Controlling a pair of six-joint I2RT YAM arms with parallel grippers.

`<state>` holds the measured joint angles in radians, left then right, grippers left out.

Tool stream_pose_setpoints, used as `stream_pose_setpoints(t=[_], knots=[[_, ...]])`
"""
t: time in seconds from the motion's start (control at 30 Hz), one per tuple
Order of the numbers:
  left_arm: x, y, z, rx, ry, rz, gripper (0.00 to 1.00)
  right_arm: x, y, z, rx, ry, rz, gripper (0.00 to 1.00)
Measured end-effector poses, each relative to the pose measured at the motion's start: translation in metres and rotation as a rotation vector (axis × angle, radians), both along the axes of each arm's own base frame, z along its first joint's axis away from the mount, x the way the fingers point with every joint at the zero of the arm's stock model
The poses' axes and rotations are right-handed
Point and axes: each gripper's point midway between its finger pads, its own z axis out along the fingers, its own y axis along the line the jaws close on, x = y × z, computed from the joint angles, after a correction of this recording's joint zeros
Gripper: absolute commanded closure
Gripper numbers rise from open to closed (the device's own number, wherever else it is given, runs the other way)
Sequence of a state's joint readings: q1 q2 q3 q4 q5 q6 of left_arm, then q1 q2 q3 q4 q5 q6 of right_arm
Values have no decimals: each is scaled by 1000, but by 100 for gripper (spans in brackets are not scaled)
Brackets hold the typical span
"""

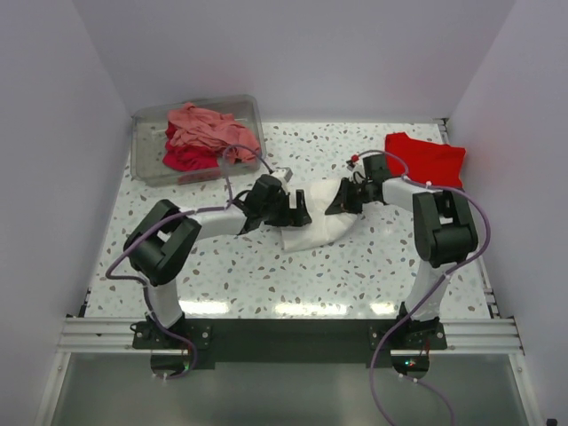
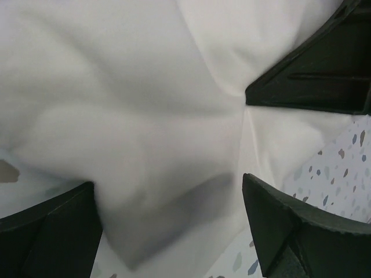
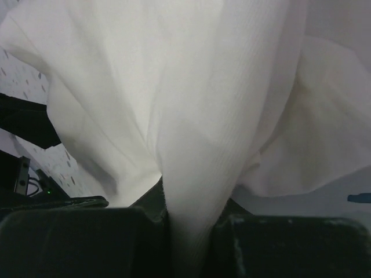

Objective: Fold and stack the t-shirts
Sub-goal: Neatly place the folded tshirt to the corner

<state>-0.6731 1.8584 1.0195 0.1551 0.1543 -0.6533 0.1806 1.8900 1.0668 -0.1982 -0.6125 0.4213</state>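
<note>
Seeing white t-shirt (image 1: 318,229) bunched up mid-tabletop (image 1: 266,275), between both arms. Not folded yet.

Right hand (image 1: 342,201) pinched tight on a fold of it. In the right wrist view, a ridge of white cloth wedged between the two fingers (image 3: 69,243), rest of the fabric fanning up and out to both sides.

Left hand (image 1: 300,211) spread wide, gripping nothing. In the left wrist view, fingers (image 2: 52,231) well apart, rumpled white cloth lying between and beyond them, speckled tabletop showing at lower right.

From above, both hands facing each other across the crumpled shirt, close together: left at its left edge, right at its upper right.

Red t-shirt (image 1: 426,158) lying fairly flat at the far right of the tabletop, apart from the white one.

Clear bin (image 1: 142,146) at far left, salmon-pink t-shirt (image 1: 209,129) heaped over crimson t-shirt (image 1: 188,160) inside.
</note>
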Motion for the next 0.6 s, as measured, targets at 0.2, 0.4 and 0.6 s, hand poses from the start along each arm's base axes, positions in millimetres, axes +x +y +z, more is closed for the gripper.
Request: stream_pose_setpoints(t=[0.2, 0.4, 0.6], knots=[[-4, 36, 31, 20, -23, 35, 0, 60, -14, 45, -140, -126, 18, 100], [-17, 48, 59, 4, -65, 28, 0, 132, -37, 92, -228, -267, -2, 100], [-37, 64, 38, 63, -21, 20, 0, 180, -86, 100, -323, -293, -40, 100]])
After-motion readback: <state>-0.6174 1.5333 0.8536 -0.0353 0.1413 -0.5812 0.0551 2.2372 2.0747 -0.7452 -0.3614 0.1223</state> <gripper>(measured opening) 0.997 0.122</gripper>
